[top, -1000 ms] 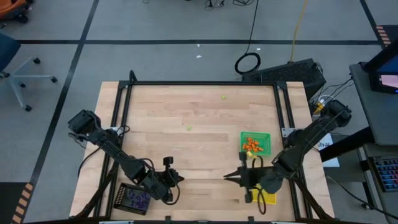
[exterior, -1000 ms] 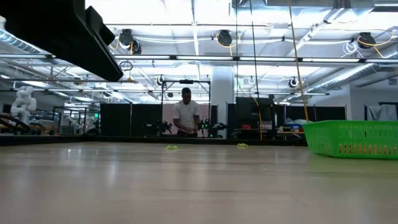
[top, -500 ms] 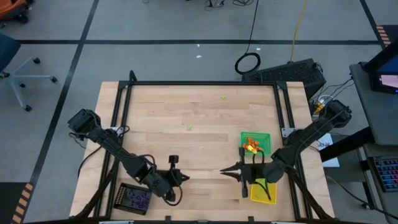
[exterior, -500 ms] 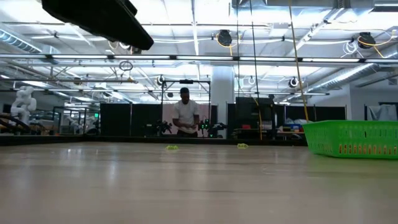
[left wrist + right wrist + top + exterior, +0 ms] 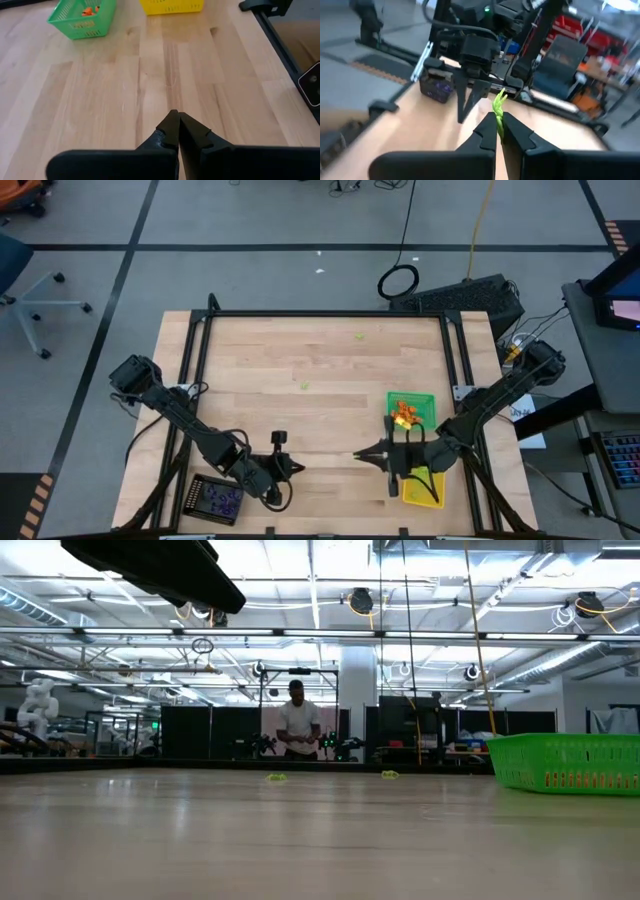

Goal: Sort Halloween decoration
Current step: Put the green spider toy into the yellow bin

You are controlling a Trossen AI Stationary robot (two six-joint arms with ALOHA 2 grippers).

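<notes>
My right gripper (image 5: 358,455) hangs over the table's near middle, pointing toward the left edge, shut on a lime green Halloween trinket (image 5: 499,101). Facing it, tip to tip and a little apart, is my left gripper (image 5: 297,467), shut (image 5: 176,120) with nothing in it. Two more lime trinkets (image 5: 360,336) (image 5: 304,385) lie loose on the far half of the table. Orange trinkets fill the green tray (image 5: 428,402), and purple ones fill the black tray (image 5: 196,498). My right gripper pinches the lime trinket's lower end (image 5: 498,115) between its two fingertips. The rest of the trinket sticks out past the tips. The fingers lie about level, pointing toward the table's left side, and the trinket is lifted clear of the table.
A yellow tray (image 5: 412,494) sits at the near right under my right arm, just near of the green tray. The black frame rails (image 5: 325,314) run along the table's far and side edges. A person (image 5: 298,720) stands far behind the table.
My right gripper has tipped up to about level and shifted slightly toward the far-left, uncovering the yellow tray; the trinket stays pinched. My left gripper has risen a little and rolled slightly, staying shut.
</notes>
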